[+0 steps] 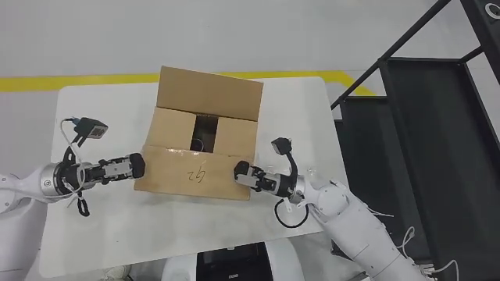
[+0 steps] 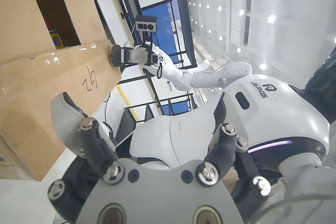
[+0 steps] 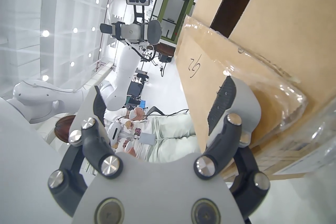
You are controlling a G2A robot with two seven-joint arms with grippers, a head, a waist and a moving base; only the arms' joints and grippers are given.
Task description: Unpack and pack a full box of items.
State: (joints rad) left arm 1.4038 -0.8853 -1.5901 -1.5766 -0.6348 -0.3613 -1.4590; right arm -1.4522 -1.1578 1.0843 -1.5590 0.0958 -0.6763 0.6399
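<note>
An open cardboard box (image 1: pixel 205 129) stands mid-table with its back flap (image 1: pixel 209 94) raised and its two inner flaps lying half over the dark opening. The near flap (image 1: pixel 194 175), marked with handwriting, tilts outward toward me. My left gripper (image 1: pixel 137 164) sits open at the flap's left end, one finger (image 2: pixel 65 109) beside the cardboard edge. At the flap's right corner my right gripper (image 1: pixel 243 173) is open too, one finger (image 3: pixel 227 101) against the taped cardboard (image 3: pixel 210 70). A blue and yellow item (image 2: pixel 56 41) shows inside the box.
The white table (image 1: pixel 297 125) has bare surface on both sides of the box and in front of it. A black metal shelf rack (image 1: pixel 422 125) stands close to the table's right edge. A yellow floor line (image 1: pixel 78 83) runs behind the table.
</note>
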